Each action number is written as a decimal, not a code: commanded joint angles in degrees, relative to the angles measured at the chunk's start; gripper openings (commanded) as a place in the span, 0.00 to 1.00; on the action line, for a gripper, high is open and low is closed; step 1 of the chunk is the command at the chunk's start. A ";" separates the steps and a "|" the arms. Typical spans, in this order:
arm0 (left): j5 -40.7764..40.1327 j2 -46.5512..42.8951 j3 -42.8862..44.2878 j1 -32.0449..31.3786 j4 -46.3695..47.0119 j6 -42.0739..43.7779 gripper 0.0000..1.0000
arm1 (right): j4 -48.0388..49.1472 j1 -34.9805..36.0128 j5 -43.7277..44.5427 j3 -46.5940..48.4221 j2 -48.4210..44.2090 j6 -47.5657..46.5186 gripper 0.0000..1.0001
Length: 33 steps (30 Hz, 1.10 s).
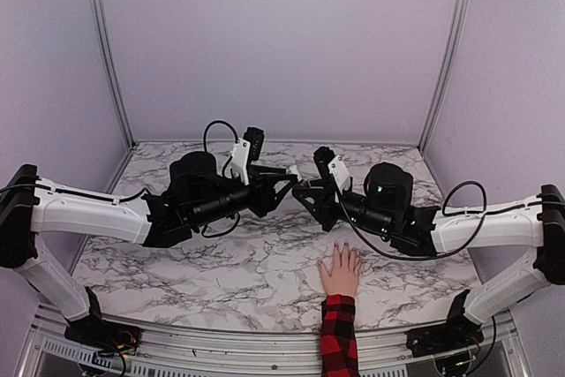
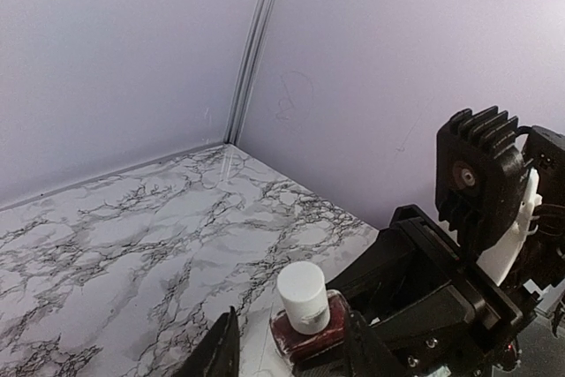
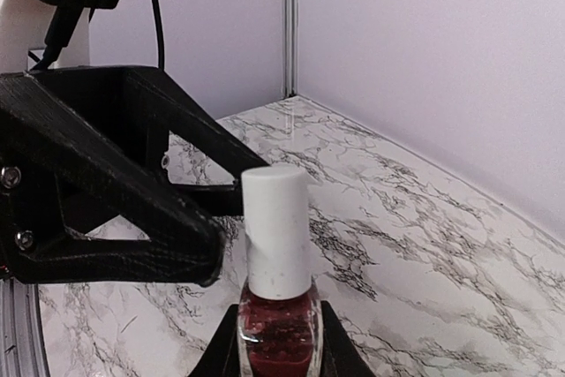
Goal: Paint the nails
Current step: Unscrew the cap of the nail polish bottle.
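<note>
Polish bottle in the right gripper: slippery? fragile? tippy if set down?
Likely slippery: the nail-polish bottle shows smooth glassy walls where the right gripper pinches it. Probably breakable if dropped. The tall white cap over a small base suggests it tips easily.

The table (image 1: pixel 221 262) is barred across its middle, where the left gripper (image 1: pixel 290 174) and right gripper (image 1: pixel 305 192) are met tip to tip at a bottle (image 3: pixel 278 324). A hand (image 1: pixel 340 271) is laid flat at the front — close by the right arm (image 1: pixel 477 222). Bare marble is seen front-left and along the back.
</note>
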 commanded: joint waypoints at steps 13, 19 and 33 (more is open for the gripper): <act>32.88 -12.53 -5.73 2.16 -0.81 14.64 0.52 | -2.19 -0.24 -24.78 2.88 -4.34 -5.85 0.00; 44.13 -15.62 -7.47 2.16 -0.81 21.73 0.52 | -2.52 -0.27 -42.67 4.13 -2.93 -6.14 0.00; 51.41 -13.25 -5.04 1.28 -0.79 22.92 0.51 | -0.33 -0.25 -57.46 6.55 0.40 -1.75 0.00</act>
